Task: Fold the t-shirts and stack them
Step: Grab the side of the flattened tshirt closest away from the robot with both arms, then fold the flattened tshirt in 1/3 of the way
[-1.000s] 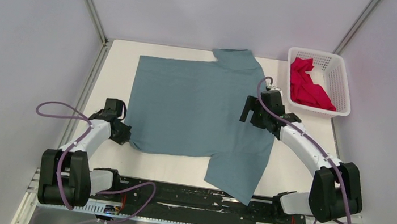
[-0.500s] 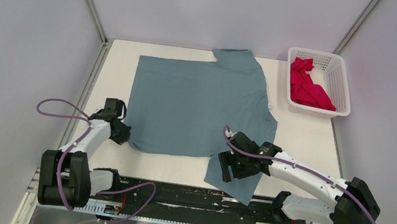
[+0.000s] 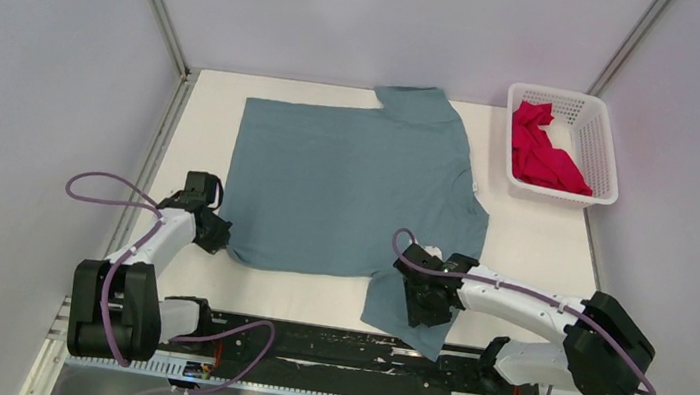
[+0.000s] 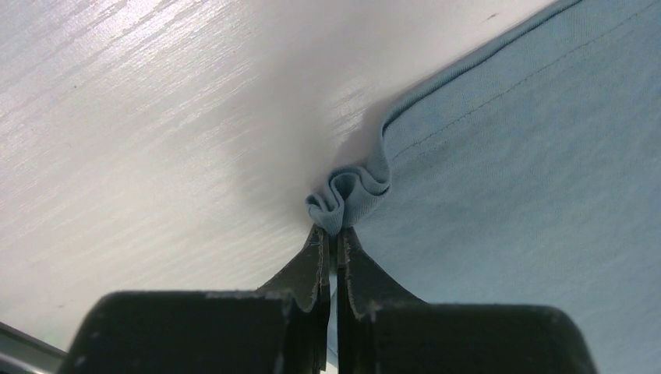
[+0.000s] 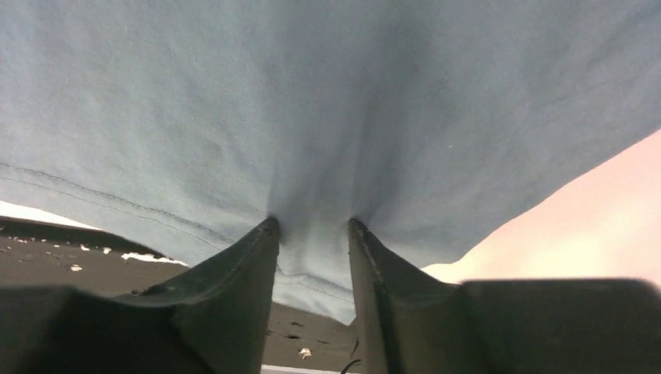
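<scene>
Right pincer [image 3: 426, 303] has swung from the collar down to the near sleeve of the plain dusty blue-grey cloth t-shirt [image 3: 347, 187] spread flat on the white bench [image 3: 541, 251], jaws apart straddling a pucker, probably to fold it inward, while left pincer [image 3: 211, 233] clamps the bunched hem corner as anchor.

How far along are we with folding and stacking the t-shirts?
Done: the blue-grey t-shirt lies spread flat on the table, no fold made yet. In hand: the left gripper is shut on its near-left hem corner; the right gripper presses into the near sleeve, jaws apart with cloth between them. Left: folding this shirt, then the crimson-pink t-shirt, crumpled in the basket, and stacking both.
</scene>
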### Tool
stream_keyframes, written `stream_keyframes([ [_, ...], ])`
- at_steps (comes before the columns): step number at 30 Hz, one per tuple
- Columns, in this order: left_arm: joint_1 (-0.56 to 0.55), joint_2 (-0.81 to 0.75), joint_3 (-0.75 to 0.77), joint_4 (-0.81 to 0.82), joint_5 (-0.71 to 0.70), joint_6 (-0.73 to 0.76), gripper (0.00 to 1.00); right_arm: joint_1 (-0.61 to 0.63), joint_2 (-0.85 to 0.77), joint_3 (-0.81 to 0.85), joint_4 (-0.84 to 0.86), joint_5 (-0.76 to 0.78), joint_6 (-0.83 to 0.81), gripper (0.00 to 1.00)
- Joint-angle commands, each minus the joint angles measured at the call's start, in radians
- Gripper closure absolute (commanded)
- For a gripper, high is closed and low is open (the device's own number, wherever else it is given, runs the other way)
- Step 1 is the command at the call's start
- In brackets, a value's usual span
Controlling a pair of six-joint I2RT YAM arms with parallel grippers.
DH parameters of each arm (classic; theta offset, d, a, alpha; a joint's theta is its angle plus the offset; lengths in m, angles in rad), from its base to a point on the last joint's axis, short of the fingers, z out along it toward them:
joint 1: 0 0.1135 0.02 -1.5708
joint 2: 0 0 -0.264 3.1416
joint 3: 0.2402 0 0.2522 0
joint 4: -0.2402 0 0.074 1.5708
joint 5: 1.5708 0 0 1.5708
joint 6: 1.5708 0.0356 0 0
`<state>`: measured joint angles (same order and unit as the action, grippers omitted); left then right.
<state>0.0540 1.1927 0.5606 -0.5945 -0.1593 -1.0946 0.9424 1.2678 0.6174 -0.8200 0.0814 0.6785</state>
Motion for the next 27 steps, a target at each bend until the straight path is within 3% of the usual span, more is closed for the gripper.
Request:
stream_keyframes([
  [1, 0.005, 0.002, 0.036, -0.003, -0.024, -0.009, 1.0, 0.011, 0.079, -0.029, 0.128, 0.098, 0.11, 0.68],
  [5, 0.003, -0.005, 0.042, -0.017, -0.033, -0.009, 1.0, 0.015, 0.071, -0.009, 0.114, 0.105, 0.124, 0.91],
  [8, 0.004, -0.021, 0.053, -0.049, -0.051, -0.011, 1.0, 0.015, 0.047, -0.01, 0.09, 0.068, 0.102, 1.0],
  [18, 0.004, -0.167, 0.01, -0.229, -0.046, -0.029, 1.0, 0.052, -0.097, -0.001, -0.057, -0.197, 0.091, 1.0],
  [22, 0.004, -0.218, 0.008, -0.248, -0.035, -0.024, 1.0, 0.039, -0.093, 0.041, -0.066, -0.176, 0.079, 1.0],
  [27, 0.004, -0.21, 0.053, -0.179, -0.002, -0.005, 1.0, -0.119, -0.02, 0.174, -0.057, -0.121, -0.037, 1.0],
])
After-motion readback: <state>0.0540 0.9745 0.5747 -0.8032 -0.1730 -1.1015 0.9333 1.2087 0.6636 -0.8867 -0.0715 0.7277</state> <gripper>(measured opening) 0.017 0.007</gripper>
